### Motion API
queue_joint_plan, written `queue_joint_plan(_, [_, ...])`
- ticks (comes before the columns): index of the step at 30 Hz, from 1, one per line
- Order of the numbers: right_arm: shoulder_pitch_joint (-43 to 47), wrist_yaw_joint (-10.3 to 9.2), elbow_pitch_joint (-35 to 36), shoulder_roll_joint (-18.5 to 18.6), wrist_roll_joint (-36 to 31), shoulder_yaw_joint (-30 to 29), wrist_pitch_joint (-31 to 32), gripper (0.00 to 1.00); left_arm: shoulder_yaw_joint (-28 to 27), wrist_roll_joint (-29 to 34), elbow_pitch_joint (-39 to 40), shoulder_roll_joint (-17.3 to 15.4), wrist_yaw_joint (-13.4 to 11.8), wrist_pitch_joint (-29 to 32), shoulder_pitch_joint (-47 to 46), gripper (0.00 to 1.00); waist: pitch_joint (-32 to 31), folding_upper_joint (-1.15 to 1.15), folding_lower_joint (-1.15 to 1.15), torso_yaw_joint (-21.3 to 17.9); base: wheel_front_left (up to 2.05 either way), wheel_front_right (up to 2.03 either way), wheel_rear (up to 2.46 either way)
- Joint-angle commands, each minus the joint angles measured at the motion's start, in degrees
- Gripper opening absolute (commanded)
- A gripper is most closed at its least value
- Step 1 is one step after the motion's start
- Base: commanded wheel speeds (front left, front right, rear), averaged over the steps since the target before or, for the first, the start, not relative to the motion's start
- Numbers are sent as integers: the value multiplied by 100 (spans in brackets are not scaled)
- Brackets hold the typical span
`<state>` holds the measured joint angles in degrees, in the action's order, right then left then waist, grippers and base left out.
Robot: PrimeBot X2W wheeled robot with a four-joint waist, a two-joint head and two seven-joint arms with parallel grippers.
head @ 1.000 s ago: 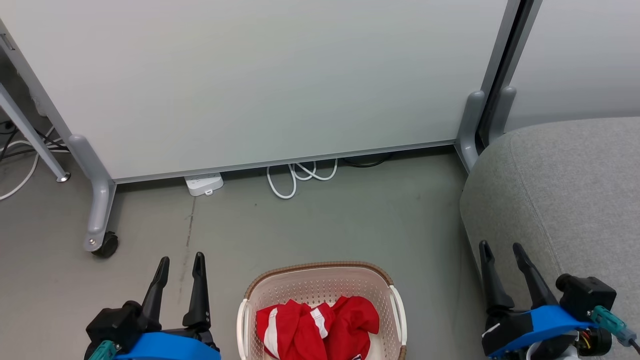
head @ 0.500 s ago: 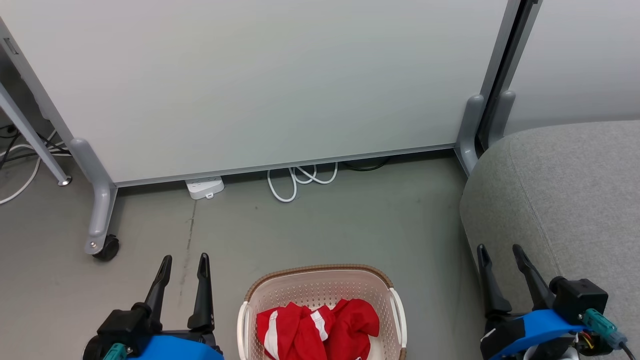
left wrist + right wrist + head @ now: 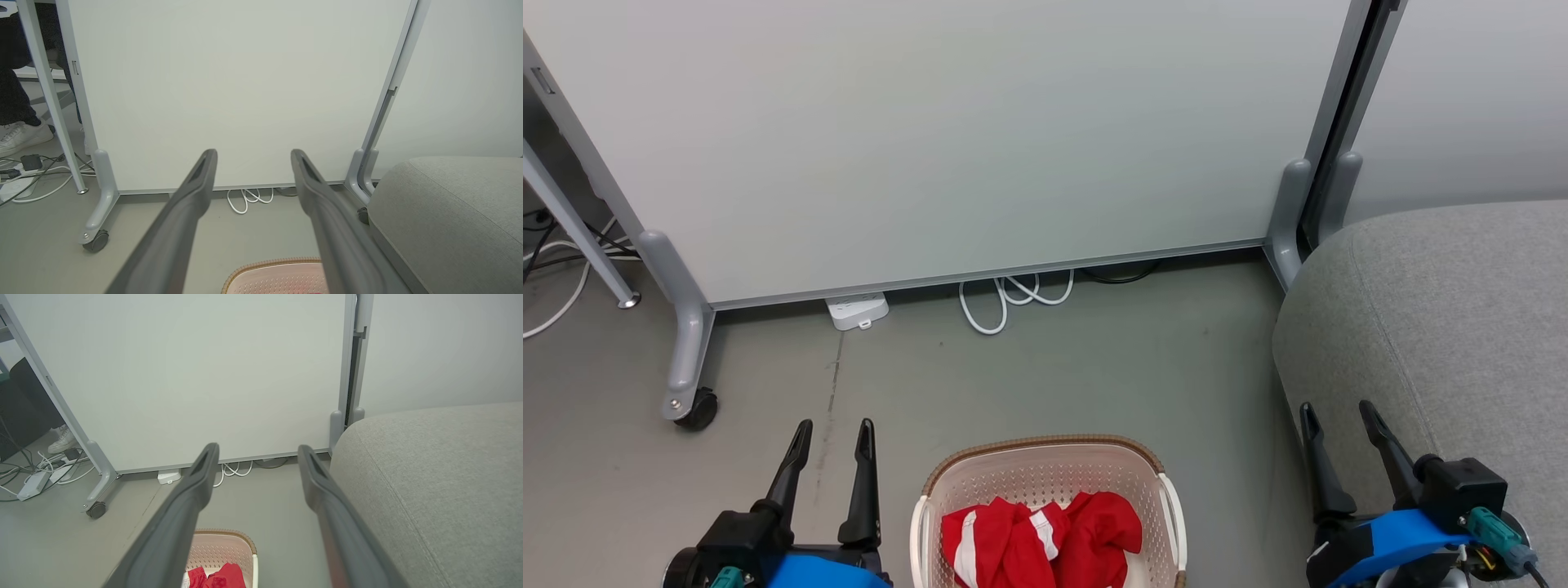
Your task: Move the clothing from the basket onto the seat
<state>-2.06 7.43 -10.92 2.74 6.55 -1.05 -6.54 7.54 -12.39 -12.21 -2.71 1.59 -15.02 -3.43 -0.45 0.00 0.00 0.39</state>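
The cream basket (image 3: 1045, 482) with a brown rim stands on the floor at the bottom middle of the head view. Crumpled red clothing (image 3: 1039, 541) with white stripes lies inside it; the clothing (image 3: 216, 577) and the basket (image 3: 220, 549) also show low in the right wrist view, and the basket rim (image 3: 269, 265) shows in the left wrist view. The light grey seat (image 3: 1445, 327) fills the right side. My left gripper (image 3: 836, 430) is open, left of the basket. My right gripper (image 3: 1335, 411) is open at the seat's front edge. Both hold nothing.
A white partition panel (image 3: 947, 131) on grey feet with a caster (image 3: 698, 406) stands behind the basket. A white power strip (image 3: 856, 310) and looped white cable (image 3: 1009, 296) lie at its base. A person's white shoe (image 3: 20, 136) and cables (image 3: 28, 179) are far left.
The head view has tilted a little, so everything sits slightly lower in the picture. Both grippers have barely moved and stay open.
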Motion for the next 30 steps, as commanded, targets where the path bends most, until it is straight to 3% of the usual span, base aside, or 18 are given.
queue_joint_plan(1, [38,10,3,25,-17,-6,16,100,-5,-8,11,-32,-24,-24,79,100,-5,0,0,-1,0,0,0])
queue_joint_plan(17, [-63,10,49,25,69,93,-10,100,9,103,-89,-31,-1,-22,63,100,176,0,0,-115,0,0,0])
queue_joint_plan(30, [-1371,6,363,19,218,544,-259,100,684,595,-1420,-502,462,183,-1459,100,2076,0,0,-955,0,0,0])
